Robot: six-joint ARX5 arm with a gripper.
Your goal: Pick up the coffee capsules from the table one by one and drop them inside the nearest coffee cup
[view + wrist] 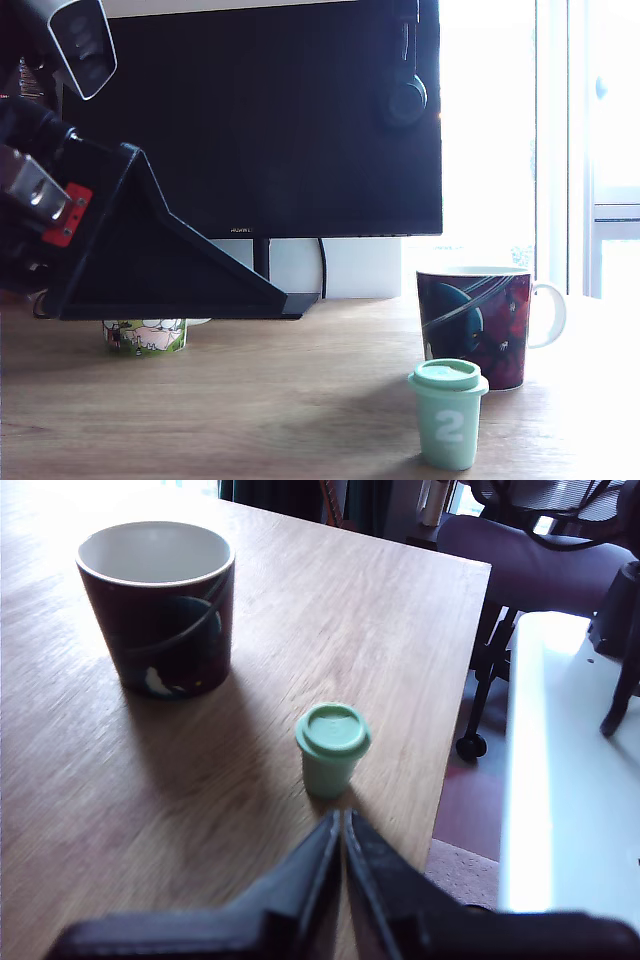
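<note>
The mint capsule (448,414) stands upright on the wooden table (250,410), its lid up and a white 2 on its side, just in front of the dark mug (478,326) and a little toward the exterior view's left of it; the two are near but apart. In the wrist view the same capsule (332,748) sits just beyond the tips of the gripper (341,825), close to the table's edge, with the mug (158,605) farther off and its white inside showing nothing within. The gripper's two dark fingers (300,875) are pressed together, tip against tip, with nothing between them, and they do not touch the capsule. In the exterior view the arm (60,215) fills the upper left, its black wedge-shaped body raised above the table and well apart from the capsule, which stands toward that view's right. A second, pale patterned cup (146,334) shows partly under the arm at the back of the table, in front of a large dark monitor (270,115). Headphones (403,95) hang at the monitor's upper right. An office chair (545,550) stands past the table's edge in the wrist view.
</note>
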